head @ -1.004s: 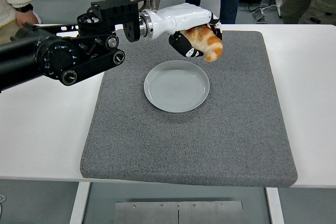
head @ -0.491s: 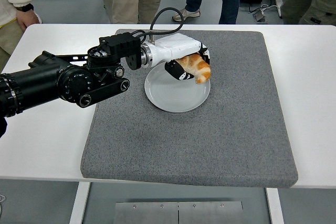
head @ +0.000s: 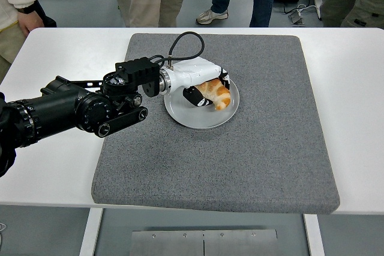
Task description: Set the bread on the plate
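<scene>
Entry: bread, one piece, golden-brown and crusted, crescent-like. Location: over the far half of the plate, at or just above the dish; whether its underside is touching the plate cannot be told from this view.

Entry: plate, grey, round, shallow. Location: on the grey mat, toward the mat's far edge and somewhat left of its middle; the mat covers the central part of the white surface.

Entry: left hand, white shell with dark fingers. State: curled round the bread and gripping it, fingers wrapped beneath and at the near side (no slack visible between fingers and crust). The hand sits low over the plate's far-left rim; its black arm reaches in from the surface's left edge.

Entry: right hand. Not in the picture.

Entry: persons, several, standing beyond the surface's far edge (legs and one sleeve only).

Risks, as judged from this position:
- Release from a height, if the bread is not yet resting, could let it roll or bounce toward the plate's right rim and off onto the mat.
- Fingers beneath the bread may drag it back on opening or withdrawal, pulling it over the rim.
- Fingers pressing down on the rim could tip or shift the plate.
- A soft crust may stick to the finger pads and lift away with the hand.
</scene>
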Available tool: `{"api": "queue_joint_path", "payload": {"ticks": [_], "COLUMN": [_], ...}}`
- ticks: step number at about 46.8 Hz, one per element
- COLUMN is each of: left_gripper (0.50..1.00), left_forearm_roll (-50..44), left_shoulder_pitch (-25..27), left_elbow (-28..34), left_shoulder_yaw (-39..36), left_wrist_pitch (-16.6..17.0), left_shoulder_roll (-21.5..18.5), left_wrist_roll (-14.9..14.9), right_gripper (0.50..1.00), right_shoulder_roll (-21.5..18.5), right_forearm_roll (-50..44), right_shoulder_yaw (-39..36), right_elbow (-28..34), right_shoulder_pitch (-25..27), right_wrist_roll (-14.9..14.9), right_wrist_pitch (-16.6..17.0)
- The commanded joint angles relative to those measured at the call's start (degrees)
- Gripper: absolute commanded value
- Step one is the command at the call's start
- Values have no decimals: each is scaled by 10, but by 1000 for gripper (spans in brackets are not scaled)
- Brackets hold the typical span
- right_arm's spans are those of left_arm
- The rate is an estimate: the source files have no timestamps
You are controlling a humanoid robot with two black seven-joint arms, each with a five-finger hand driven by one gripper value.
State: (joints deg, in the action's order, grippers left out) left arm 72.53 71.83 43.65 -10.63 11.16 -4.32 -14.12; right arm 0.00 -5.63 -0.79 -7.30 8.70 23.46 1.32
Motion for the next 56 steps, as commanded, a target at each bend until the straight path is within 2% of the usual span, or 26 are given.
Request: {"api": "queue_joint_path", "payload": {"ticks": [1, 36, 37, 38, 39, 42, 44, 56], "left_gripper": [500, 500, 537, 642, 724, 852, 967, 971], "left_forearm_roll": [0, -12, -12, -12, -12, -12, -12, -13], "left_shoulder_pitch": [-6, -20, -20, -20, -20, -20, -20, -20], "left_elbow": [-1, -35, -35, -35, -35, -35, -35, -28], "left_shoulder_yaw": [0, 1, 1, 1, 2, 2, 2, 3], "left_wrist_pitch": [3, 17, 17, 17, 17, 16, 16, 15], "left_shoulder_roll": [2, 2, 2, 2, 1, 1, 1, -2], "left_wrist_roll": [-2, 1, 1, 1, 1, 0, -1, -2], "right_gripper": [1000, 1000, 1000, 1000, 1000, 1000, 1000, 1000], "right_shoulder_roll": [0, 0, 0, 0, 0, 0, 0, 0], "right_forearm_roll": [0, 0, 0, 0, 0, 0, 0, 0], "right_shoulder_yaw": [0, 0, 0, 0, 0, 0, 0, 0], "right_elbow": [0, 0, 0, 0, 0, 0, 0, 0], "right_shoulder_pitch": [0, 0, 0, 0, 0, 0, 0, 0], "right_wrist_roll": [0, 0, 0, 0, 0, 0, 0, 0], "right_wrist_pitch": [0, 0, 0, 0, 0, 0, 0, 0]}}
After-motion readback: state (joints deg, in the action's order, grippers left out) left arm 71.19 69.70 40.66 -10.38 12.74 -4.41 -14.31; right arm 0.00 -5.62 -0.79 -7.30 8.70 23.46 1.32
